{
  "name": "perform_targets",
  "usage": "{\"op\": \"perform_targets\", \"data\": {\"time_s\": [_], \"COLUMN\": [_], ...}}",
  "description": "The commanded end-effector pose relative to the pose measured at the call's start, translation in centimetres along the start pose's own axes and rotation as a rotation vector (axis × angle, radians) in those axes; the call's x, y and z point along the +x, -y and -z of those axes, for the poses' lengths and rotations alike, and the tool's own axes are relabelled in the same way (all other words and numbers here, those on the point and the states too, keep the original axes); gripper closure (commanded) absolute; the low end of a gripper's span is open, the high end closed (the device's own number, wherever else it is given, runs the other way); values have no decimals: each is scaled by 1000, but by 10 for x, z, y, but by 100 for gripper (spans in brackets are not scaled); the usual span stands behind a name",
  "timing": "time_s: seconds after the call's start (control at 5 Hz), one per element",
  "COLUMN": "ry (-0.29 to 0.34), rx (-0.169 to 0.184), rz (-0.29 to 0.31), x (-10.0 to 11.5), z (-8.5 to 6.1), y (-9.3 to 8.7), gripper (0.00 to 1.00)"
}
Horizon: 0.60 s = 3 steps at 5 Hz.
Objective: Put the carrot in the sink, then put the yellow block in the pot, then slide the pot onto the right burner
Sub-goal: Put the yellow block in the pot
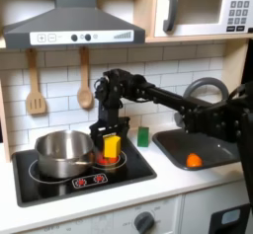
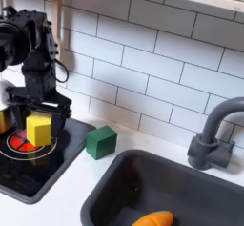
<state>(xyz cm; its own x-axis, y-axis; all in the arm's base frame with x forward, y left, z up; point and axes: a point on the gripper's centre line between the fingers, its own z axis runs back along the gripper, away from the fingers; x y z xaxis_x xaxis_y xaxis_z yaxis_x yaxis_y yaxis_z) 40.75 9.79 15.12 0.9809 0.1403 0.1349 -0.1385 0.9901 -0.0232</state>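
Orange carrot [image 1: 195,160] lying in dark grey sink [image 1: 170,142]. Yellow block [image 2: 38,130] upright on right burner [image 2: 21,147], resting on cooktop. Shiny steel pot [image 1: 62,151] resting on left-hand ring.

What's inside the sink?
The carrot lies inside the sink, near its front edge in both exterior views. The rest of the basin that shows looks bare. The front corner of the sink is cut off in the second exterior view, so anything there can't be seen.
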Motion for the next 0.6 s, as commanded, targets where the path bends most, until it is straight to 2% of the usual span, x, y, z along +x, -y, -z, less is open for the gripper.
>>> {"op": "perform_targets", "data": {"time_s": [0.0, 0.4], "ry": [-17, -34], "rx": [16, 7], "rz": [13, 16], "x": [4, 2], "z": [8, 13], "y": [5, 5], "gripper": [0, 0]}}
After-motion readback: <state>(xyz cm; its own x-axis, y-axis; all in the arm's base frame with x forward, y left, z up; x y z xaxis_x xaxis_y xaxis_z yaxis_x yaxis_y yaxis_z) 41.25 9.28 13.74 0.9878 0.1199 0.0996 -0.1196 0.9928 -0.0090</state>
